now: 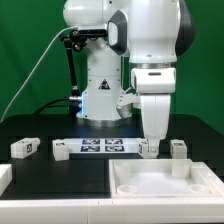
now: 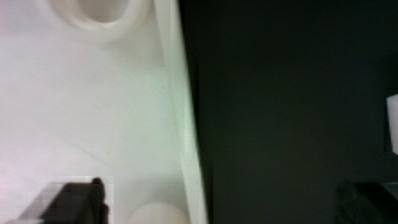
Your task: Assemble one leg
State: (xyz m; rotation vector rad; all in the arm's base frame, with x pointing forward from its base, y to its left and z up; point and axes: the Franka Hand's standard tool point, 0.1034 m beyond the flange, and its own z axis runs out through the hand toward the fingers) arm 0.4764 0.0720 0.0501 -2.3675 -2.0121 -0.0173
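Note:
The large white tray (image 1: pixel 160 183) lies at the front on the exterior view's right. My gripper (image 1: pixel 150 147) hangs low over the tray's back edge. In the wrist view my gripper (image 2: pixel 217 205) is open, with one dark finger (image 2: pixel 71 203) over the tray (image 2: pixel 89 110) and the other (image 2: pixel 366 200) over the black table. Nothing is between them but the tray's rim. One leg (image 1: pixel 178 148), a small white post, stands just beside my gripper on the exterior view's right. Three more legs (image 1: pixel 25 147) (image 1: pixel 60 150) lie to the left.
The marker board (image 1: pixel 102 146) lies flat on the table between the two leftmost legs and my gripper. A white part (image 1: pixel 5 178) shows at the exterior view's front left edge. A white sliver (image 2: pixel 391 120) cuts the wrist view's edge. The arm's base (image 1: pixel 100 95) stands behind.

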